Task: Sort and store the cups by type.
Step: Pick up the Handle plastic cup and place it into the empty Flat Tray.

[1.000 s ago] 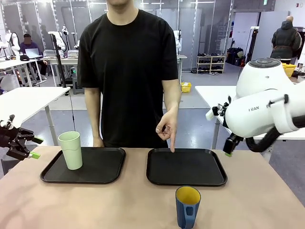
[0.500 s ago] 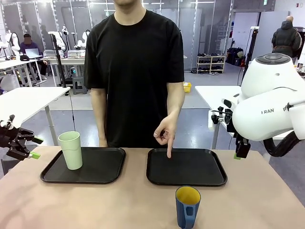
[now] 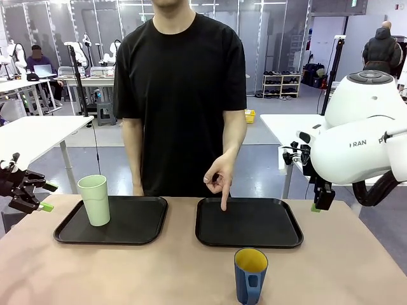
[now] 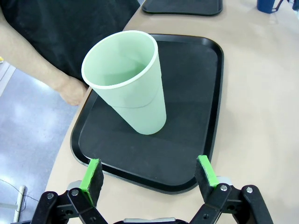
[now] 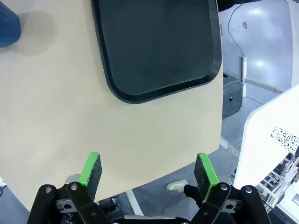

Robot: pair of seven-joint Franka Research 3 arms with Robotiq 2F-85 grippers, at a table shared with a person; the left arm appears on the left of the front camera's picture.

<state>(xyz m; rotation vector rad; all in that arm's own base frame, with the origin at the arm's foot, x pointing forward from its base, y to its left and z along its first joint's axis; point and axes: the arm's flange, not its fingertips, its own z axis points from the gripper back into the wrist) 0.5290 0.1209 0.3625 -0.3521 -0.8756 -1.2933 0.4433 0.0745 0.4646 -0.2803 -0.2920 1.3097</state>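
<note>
A tall pale-green cup stands upright on the left black tray; in the left wrist view the same green cup rises just beyond my open left gripper. From the front, that left gripper hovers off the table's left edge. A dark-blue mug with a yellow inside stands on the table near the front, before the right tray; its edge shows in the right wrist view. My right gripper is open above the table's far right corner, seen from the front as the right gripper.
A person in a black shirt stands at the far side and points a finger down at the right tray's far edge. The right tray is bare. The other hand rests behind the left tray.
My right arm turned its wrist and its gripper stayed nearly in place. The person's pointing hand shifted slightly left. My left gripper and both cups stayed put.
</note>
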